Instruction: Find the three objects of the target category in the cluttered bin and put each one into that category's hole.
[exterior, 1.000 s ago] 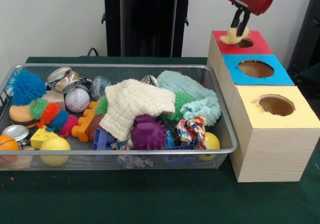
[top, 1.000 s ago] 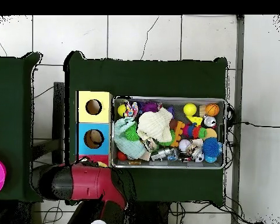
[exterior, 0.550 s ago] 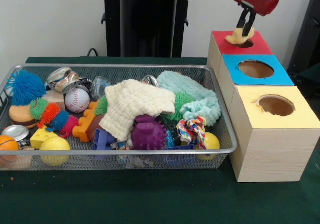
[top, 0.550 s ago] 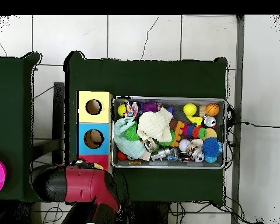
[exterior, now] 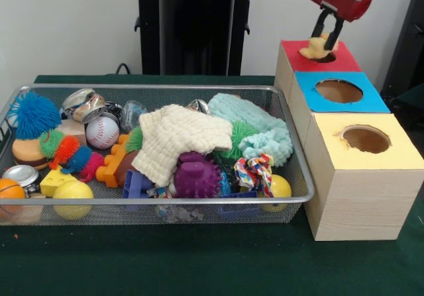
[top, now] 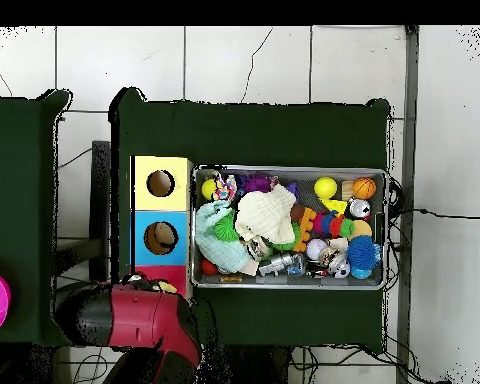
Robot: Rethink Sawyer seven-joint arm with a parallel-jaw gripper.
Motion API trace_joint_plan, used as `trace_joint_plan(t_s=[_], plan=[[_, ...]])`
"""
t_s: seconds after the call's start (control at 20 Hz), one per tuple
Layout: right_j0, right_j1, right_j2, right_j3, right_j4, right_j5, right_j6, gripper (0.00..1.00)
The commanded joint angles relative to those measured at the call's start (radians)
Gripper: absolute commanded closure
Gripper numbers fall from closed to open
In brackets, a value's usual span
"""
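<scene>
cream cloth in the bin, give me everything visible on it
The cream cloth is a knitted or waffle-textured fabric, pale yellow-white, lying crumpled and spread out near the middle of the wire mesh bin. It drapes over other toys: its lower edge rests on the purple spiky ball. The mint knitted cloth lies beside it. Nothing grips it; the overhead view shows it uppermost in the pile.
</scene>
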Motion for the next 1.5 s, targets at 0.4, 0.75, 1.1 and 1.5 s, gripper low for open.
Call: trace_joint_plan(t_s=[0.4,0.75,1.1,1.5], plan=[[0.001,0.04,-0.014,0.036,0.078,0.022,0.263,0.0],[-0.009,-0.043,-0.047,-0.022,0.045,0.174,0.198,0.0],[-0.043,-0.065,0.001,0.008,0.073,0.189,0.178,0.0],[-0.054,-0.065,0.025,-0.003,0.068,0.178,0.161,1.0]])
